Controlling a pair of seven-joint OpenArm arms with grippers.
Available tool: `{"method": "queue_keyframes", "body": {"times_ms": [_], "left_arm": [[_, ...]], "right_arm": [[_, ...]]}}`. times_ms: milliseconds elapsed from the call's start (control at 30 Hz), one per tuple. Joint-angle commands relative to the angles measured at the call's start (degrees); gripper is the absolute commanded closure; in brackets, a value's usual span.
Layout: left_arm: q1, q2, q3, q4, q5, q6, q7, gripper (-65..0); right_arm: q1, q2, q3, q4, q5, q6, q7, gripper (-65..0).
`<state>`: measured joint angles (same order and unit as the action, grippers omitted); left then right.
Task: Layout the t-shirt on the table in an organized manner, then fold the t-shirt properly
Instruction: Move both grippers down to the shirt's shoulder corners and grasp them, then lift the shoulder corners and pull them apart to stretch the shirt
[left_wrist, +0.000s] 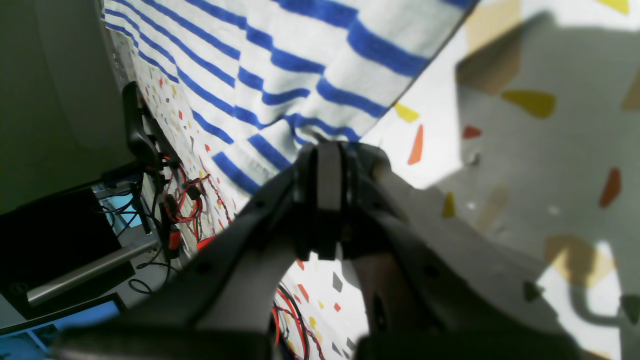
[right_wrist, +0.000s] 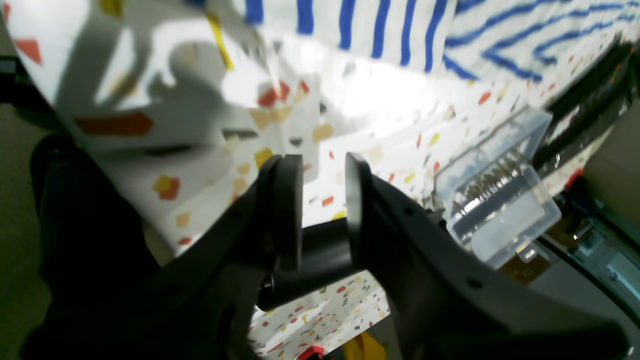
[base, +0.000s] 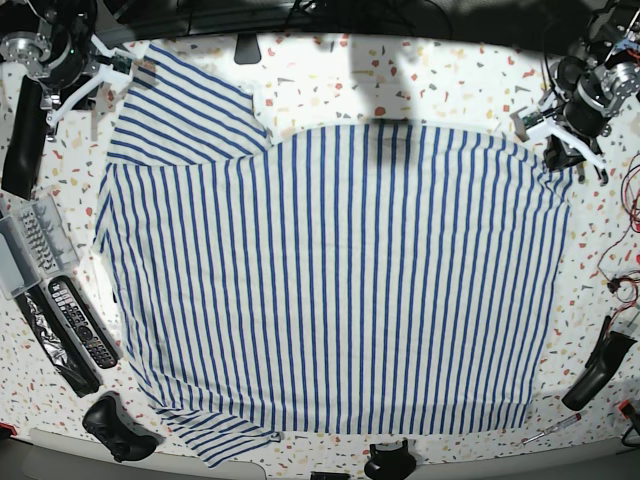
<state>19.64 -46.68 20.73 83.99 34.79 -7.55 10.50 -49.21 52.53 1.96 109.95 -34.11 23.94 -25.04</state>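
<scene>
1 left hand (left_wrist: 327, 150) pinches the t-shirt (base: 340, 280) edge; right hand (right_wrist: 324, 200) slightly open, blurred, holding nothing.

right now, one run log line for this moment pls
t-shirt: spread on table | left pincer: shut on shirt edge | right pincer: slightly open, empty

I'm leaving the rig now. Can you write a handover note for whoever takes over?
Left gripper: shut on the t-shirt, pinching its edge at the far corner.
Right gripper: slightly open and empty, above the table near a clear plastic box.
The t-shirt lies spread mostly flat across the table, one sleeve angled out at the far corner near the right arm.
Done: most of the layout.
Left: release, tidy the sleeves, then fold.
</scene>
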Motion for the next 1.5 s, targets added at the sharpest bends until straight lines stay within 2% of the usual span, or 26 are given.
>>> {"method": "queue_keyframes", "body": {"times_ms": [0,100,200,300,400,600,967,1133,1167,1233,1333,1467], "left_arm": [[0.33,-0.81,0.09,-0.24,-0.26,-1.79,1.64,0.0],[0.33,-0.81,0.09,-0.24,-0.26,-1.79,1.64,0.0],[0.33,-0.81,0.09,-0.24,-0.26,-1.79,1.64,0.0],[0.35,-0.81,0.09,-0.24,-0.26,-1.6,1.64,0.0],[0.35,-0.81,0.09,-0.24,-0.26,-0.39,1.64,0.0],[0.35,-0.79,0.09,-0.24,-0.28,2.08,1.73,0.0],[0.35,-0.81,0.09,-0.24,-0.28,2.05,1.66,0.0],[0.37,-0.81,0.09,-0.24,-0.28,2.05,1.68,0.0],[0.37,-0.81,0.09,-0.24,-0.31,2.03,1.68,0.0],[0.37,-0.81,0.09,-0.24,-0.28,2.05,1.7,0.0],[0.37,-0.79,0.09,-0.24,-0.31,2.05,1.68,0.0],[0.37,-0.81,0.09,-0.24,-0.31,2.05,1.66,0.0]], "right_arm": [[0.02,0.94,0.57,0.52,-0.48,-0.87,-0.17,-14.6],[0.02,0.94,0.57,0.52,-0.48,-1.25,0.68,-14.5],[0.94,0.68,0.22,0.52,-0.46,-3.02,2.1,-14.5],[3.8,-0.04,-1.49,0.17,-0.42,-2.97,2.27,-14.5],[6.84,-0.17,-5.53,-1.01,-1.03,-2.97,1.84,-14.5],[12.66,-0.15,-14.62,-4.33,-8.44,-2.99,-0.66,-14.5],[18.43,-0.66,-24.35,-5.2,-8.55,-2.99,0.68,-14.9],[21.05,-2.19,-25.44,-5.38,-7.5,-2.93,0.63,-28.3],[21.44,-2.67,-25.46,-5.49,-6.97,-2.93,0.79,-29.3],[21.62,-3.48,-25.46,-5.57,-5.79,-2.51,0.83,-29.3],[21.59,-4.02,-25.59,-5.66,-5.79,0.5,1.7,-29.3],[22.01,-5.57,-25.59,-7.65,-5.79,0.76,2.16,-29.2]]}}
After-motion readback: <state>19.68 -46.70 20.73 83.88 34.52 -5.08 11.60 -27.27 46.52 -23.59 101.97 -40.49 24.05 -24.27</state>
